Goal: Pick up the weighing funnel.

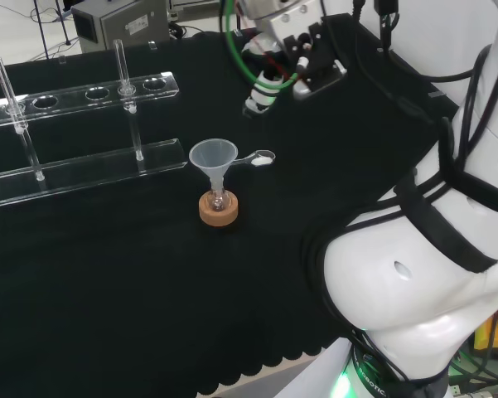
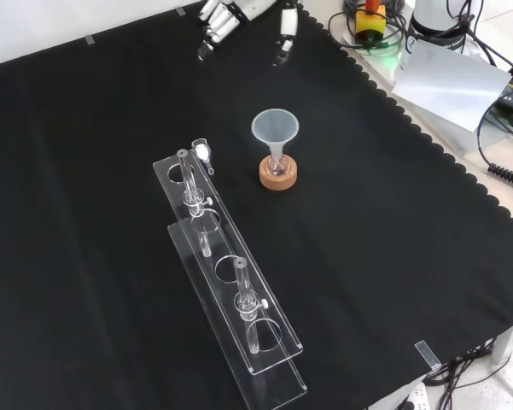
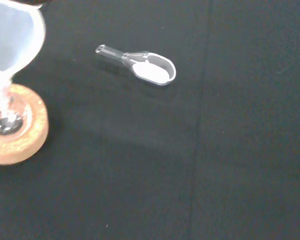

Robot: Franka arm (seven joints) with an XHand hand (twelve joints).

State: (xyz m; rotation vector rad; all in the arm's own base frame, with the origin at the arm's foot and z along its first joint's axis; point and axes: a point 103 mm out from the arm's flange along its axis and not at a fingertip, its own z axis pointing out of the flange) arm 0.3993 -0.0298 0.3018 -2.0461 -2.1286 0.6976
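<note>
Pickup not begun: weighing funnel [image 3: 149, 69] lies on cloth [image 3: 239, 160] (untouched), hand [image 2: 224, 17] well apart, fingers spread, holding nil

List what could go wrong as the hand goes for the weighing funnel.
1. The weighing funnel lies flat on the cloth with white powder in its scoop. Tipping it during the grasp would likely spill the powder.
2. The funnel on its cork ring stands close beside it. The open hand might knock it over when coming down.
</note>
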